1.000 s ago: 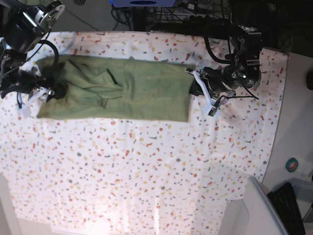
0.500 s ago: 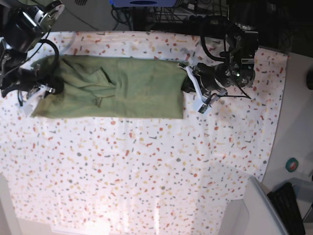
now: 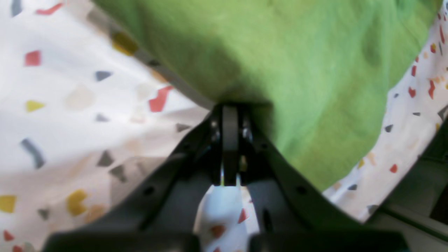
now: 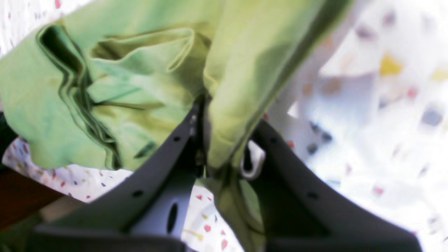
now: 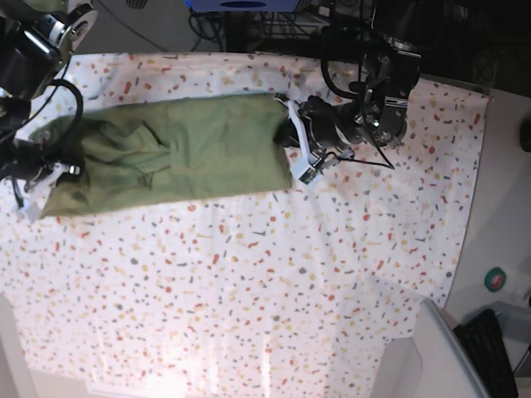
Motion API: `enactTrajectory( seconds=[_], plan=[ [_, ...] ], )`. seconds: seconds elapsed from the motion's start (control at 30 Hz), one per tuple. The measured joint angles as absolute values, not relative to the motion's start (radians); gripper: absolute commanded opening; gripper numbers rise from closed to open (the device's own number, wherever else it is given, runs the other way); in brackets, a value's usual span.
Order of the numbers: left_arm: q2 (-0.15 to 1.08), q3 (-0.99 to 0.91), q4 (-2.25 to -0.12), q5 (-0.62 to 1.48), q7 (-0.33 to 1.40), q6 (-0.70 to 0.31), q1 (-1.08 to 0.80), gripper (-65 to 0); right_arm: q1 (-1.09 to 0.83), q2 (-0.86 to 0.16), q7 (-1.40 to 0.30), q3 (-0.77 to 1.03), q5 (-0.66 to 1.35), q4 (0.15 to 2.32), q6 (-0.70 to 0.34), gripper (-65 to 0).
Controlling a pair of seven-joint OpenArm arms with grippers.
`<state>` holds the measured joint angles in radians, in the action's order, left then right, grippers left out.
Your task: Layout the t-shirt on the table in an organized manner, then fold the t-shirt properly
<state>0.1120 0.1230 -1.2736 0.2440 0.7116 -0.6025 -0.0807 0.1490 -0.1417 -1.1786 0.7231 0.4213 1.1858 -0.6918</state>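
The olive-green t-shirt (image 5: pixel 182 157) lies folded into a long strip across the far part of the speckled table (image 5: pixel 249 290). My left gripper (image 5: pixel 292 145) is at the strip's right end. In the left wrist view the left gripper (image 3: pixel 229 112) is shut, with the edge of the t-shirt (image 3: pixel 280 52) pinched at its tips just above the table (image 3: pixel 70 87). My right gripper (image 5: pixel 58 172) is at the strip's left end. The right wrist view shows the right gripper (image 4: pixel 206 140) closed on a bunched fold of the t-shirt (image 4: pixel 122 87), with the table (image 4: pixel 385 105) behind it.
A plain grey-white surface (image 5: pixel 506 207) borders the table on the right, with a small teal round thing (image 5: pixel 496 279) on it. A grey box corner (image 5: pixel 440 348) juts in at the lower right. Dark equipment and cables (image 5: pixel 249 21) stand behind the far edge.
The right gripper has closed on the shirt's left end. The left gripper has moved left with the right end, and the whole strip has shifted left.
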Motion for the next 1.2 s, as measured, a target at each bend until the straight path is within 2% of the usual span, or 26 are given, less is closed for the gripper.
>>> enactTrajectory(
  seconds=[0.07,0.17,0.33,0.57,0.73,0.9,1.0,1.2],
  plan=[
    [0.1,0.129,-1.265,0.243,0.731,-0.604,-0.067,-65.0,0.147,-0.136,-1.192,0.694,0.427,1.251,-0.693,-65.0],
    [0.089,0.124,-1.26,0.236,0.744,-0.607,-0.059,-65.0,0.113,-0.133,-1.196,0.644,0.434,1.356,-0.593,-65.0],
    [0.083,0.133,-1.254,0.233,0.763,-0.58,-0.036,-65.0,0.046,-0.072,-1.205,0.567,0.427,1.511,-0.562,-65.0],
    [0.076,0.139,-1.245,0.232,0.779,-0.569,0.0,-65.0,0.031,-0.062,-1.197,0.411,0.434,1.546,-0.442,-65.0],
    [0.075,0.134,-1.245,0.221,0.776,-0.564,0.005,-65.0,-0.004,-0.01,-1.201,0.354,0.428,1.668,-0.387,-65.0],
    [0.075,0.133,-1.245,0.214,0.775,-0.564,0.006,-65.0,-0.018,-0.004,-1.201,0.227,0.431,1.72,-0.298,-65.0],
    [0.076,0.133,-1.245,0.216,0.778,-0.565,0.006,-65.0,-0.026,-0.005,-1.196,0.167,0.43,1.729,-0.287,-65.0],
    [0.076,0.131,-1.245,0.217,0.776,-0.565,0.006,-65.0,-0.051,0.058,-1.202,0.132,0.424,1.731,-0.287,-65.0]
  ],
)
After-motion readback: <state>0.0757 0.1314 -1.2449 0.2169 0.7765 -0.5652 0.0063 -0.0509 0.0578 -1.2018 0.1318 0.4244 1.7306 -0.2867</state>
